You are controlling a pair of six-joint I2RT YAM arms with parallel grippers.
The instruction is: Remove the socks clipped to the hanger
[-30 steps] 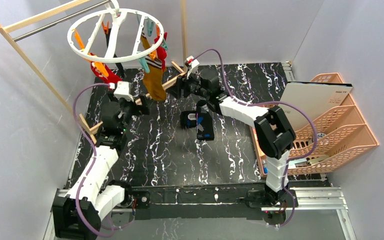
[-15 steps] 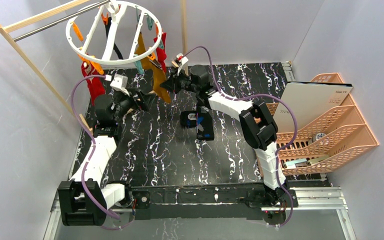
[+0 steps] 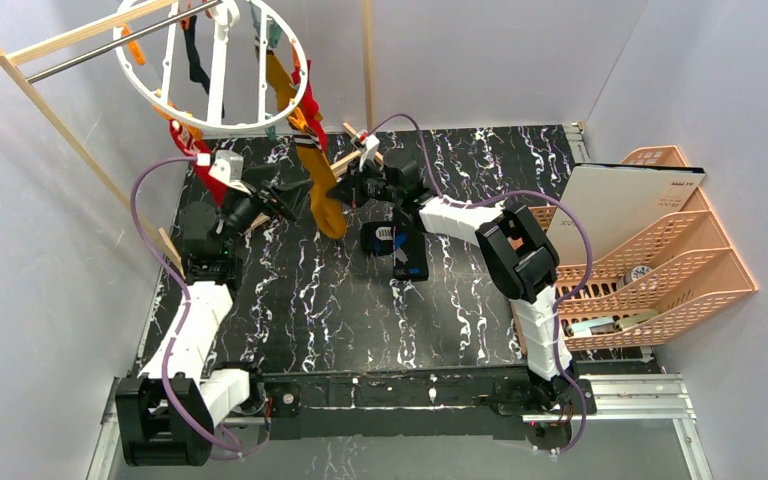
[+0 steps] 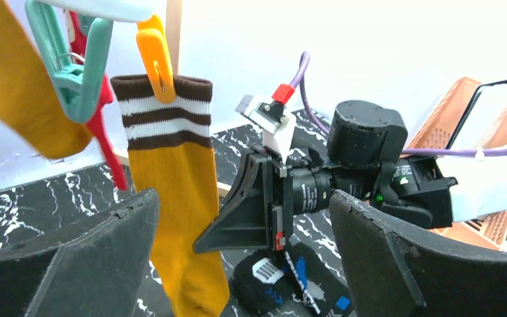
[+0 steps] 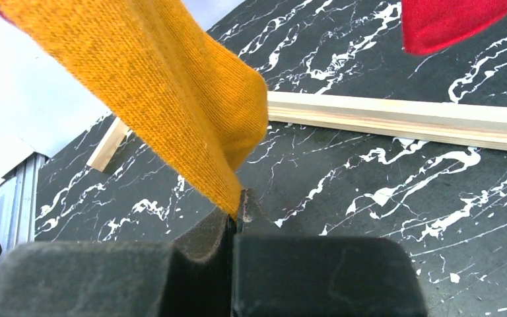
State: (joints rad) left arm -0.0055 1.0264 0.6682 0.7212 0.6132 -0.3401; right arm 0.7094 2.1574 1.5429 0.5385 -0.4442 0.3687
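Black marbled table point(image 3: 310, 300) bears a wooden rack point(image 3: 81, 150) hanging the white hanger point(image 3: 222, 70); a peach basket point(image 3: 690, 270) stands right. Right gripper point(image 5: 236, 210) pinches the clipped mustard sock point(image 4: 175, 218) low down; left gripper point(image 3: 282, 197) gapes just beside it.

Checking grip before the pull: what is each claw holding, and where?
Right claw pinches the mustard sock by its lower edge, near the foot end. Left claw is open, holding nothing.
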